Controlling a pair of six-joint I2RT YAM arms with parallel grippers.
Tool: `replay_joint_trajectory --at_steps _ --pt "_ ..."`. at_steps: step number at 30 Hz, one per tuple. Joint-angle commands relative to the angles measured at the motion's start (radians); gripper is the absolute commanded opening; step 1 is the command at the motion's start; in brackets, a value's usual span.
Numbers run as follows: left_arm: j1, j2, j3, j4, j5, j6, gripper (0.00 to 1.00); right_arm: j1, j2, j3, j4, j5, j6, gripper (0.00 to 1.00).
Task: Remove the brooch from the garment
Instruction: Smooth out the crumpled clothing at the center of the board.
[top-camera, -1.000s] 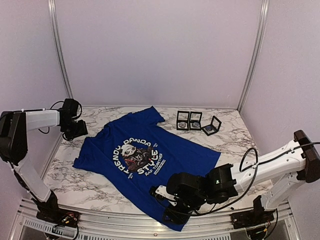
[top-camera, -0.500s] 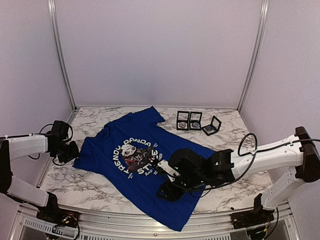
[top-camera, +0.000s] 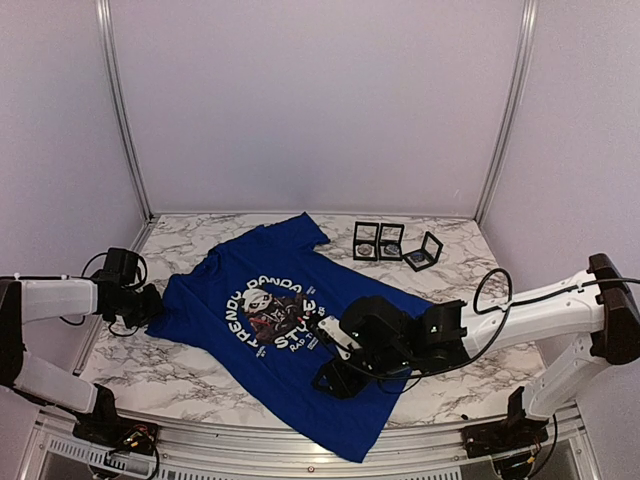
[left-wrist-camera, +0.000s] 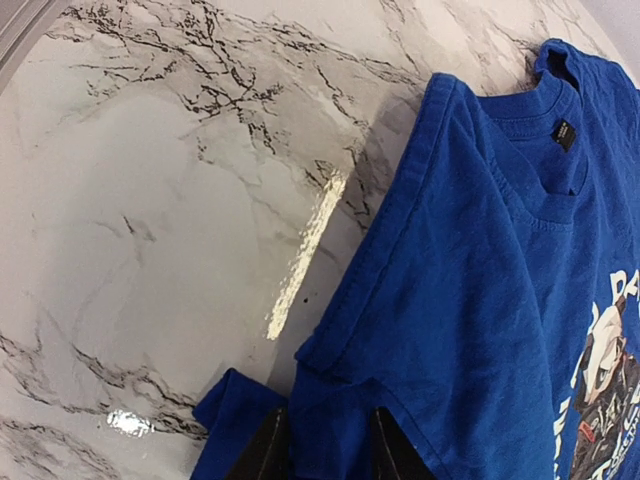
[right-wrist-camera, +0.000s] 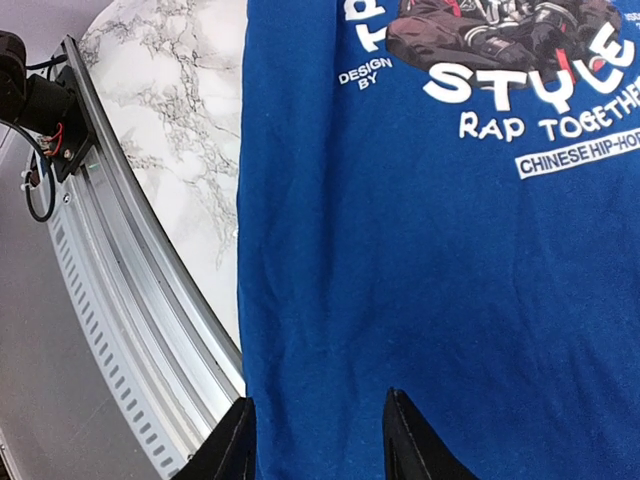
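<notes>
1. Far left: the left gripper is down low at the near-left sleeve. Its fingers straddle the sleeve edge with blue cloth between them. Pinched or only bracketed? I cannot tell.
2. Moving right: the garment lies flat on the marble table. Its long axis runs from the collar at the far left to the hem at the near right.
3. Mid-shirt: no view lets me pick out the brooch. If it is pinned on the chest, it is lost in the busy panda print.
4. Next, the right gripper hovers over plain blue cloth just hem-side of the lettering, jaws apart and nothing in them. The print lies straight ahead of its fingertips, toward the far left. This gripper is much nearer the chest than the left one, so I judge it the picker, with the left steadying the sleeve.
5. Far right: three small black display boxes stand with lids up, beyond the shirt. Each shows a small pale piece, too small to name.
</notes>
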Motion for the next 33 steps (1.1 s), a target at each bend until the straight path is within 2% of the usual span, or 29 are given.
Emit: replay_joint_trajectory --at_steps 1,7,11,16,19,24,33 --pt "-0.011 0.008 -0.019 0.052 0.025 -0.001 0.25 -0.012 0.002 -0.017 0.039 0.015 0.023 0.41" --pt "-0.013 -0.013 -0.033 0.037 0.021 0.003 0.10 -0.012 0.012 -0.023 0.044 0.022 0.026 0.41" --pt "-0.020 -0.080 -0.026 0.003 0.020 -0.007 0.00 -0.024 0.018 -0.035 0.055 0.026 0.031 0.41" --pt "-0.046 -0.164 0.027 -0.075 -0.011 -0.002 0.00 -0.046 0.021 -0.056 0.073 0.023 0.040 0.41" --pt "-0.056 -0.154 0.080 -0.094 -0.017 0.015 0.00 -0.059 0.023 -0.061 0.079 0.022 0.040 0.41" --pt "-0.055 0.022 0.228 -0.091 -0.059 0.075 0.00 -0.083 0.033 -0.067 0.090 0.017 0.044 0.41" --pt "-0.049 0.401 0.511 -0.064 -0.028 0.152 0.00 -0.091 0.037 -0.068 0.081 0.031 0.057 0.41"
